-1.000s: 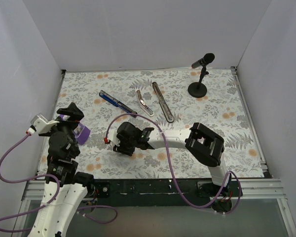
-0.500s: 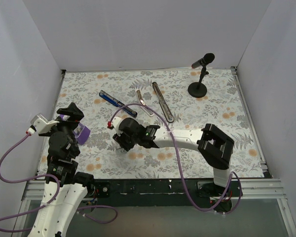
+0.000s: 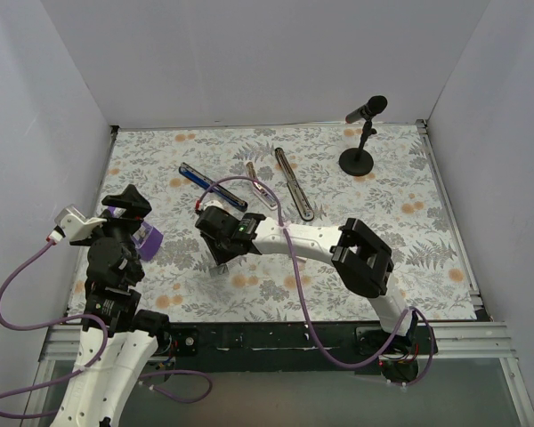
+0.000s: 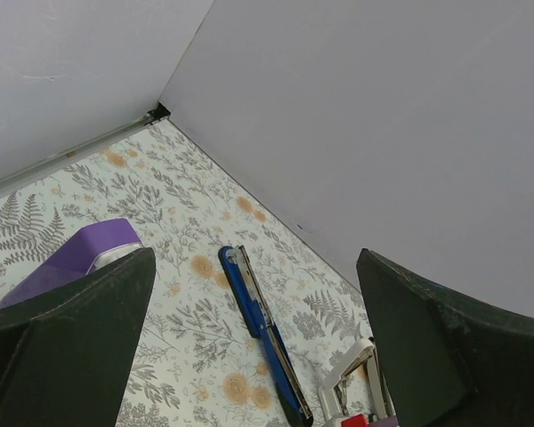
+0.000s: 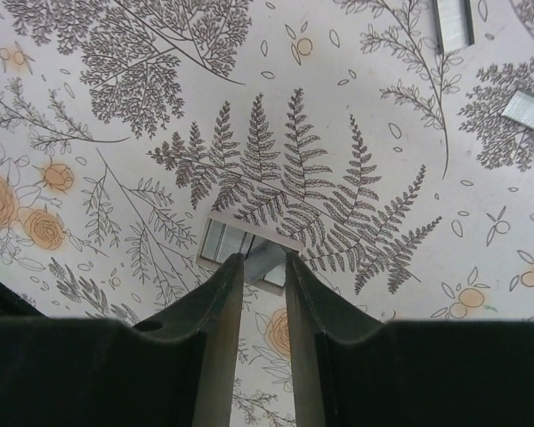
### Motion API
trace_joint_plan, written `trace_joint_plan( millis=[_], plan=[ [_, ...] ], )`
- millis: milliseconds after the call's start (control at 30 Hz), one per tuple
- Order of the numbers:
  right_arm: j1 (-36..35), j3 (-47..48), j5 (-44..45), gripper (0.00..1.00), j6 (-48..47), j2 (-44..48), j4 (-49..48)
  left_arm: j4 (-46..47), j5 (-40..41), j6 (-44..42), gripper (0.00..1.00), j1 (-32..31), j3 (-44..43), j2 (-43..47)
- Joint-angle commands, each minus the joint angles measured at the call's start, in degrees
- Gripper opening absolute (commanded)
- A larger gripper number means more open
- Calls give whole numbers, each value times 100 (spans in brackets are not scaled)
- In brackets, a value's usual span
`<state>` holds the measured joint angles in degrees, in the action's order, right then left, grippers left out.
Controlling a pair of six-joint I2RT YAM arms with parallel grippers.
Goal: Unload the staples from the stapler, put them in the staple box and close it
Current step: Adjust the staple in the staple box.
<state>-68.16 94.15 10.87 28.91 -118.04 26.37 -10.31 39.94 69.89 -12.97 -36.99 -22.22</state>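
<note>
The floral-print bench [image 3: 409,231] carries a slim blue-black-silver stapler [image 3: 294,184] near its far edge, a black microphone [image 3: 358,147] by the far-right corner, and a purple block [image 3: 147,238] at the left edge.

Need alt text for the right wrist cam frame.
The right gripper has its two dark fingers close together over a floral tablecloth, straddling one end of a short silver staple strip lying flat; whether they pinch it is unclear. The ends of two staplers show at the upper right.
</note>
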Motion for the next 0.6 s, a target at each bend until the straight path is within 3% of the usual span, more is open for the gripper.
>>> trace_joint_plan(
  millis=[0, 567],
  plan=[
    [4, 455, 64, 31, 519, -280, 711, -77, -13, 16, 98, -4, 17, 95],
    [4, 649, 11, 28, 757, -431, 940, -68, -39, 16, 98, -12, 34, 147]
  ],
)
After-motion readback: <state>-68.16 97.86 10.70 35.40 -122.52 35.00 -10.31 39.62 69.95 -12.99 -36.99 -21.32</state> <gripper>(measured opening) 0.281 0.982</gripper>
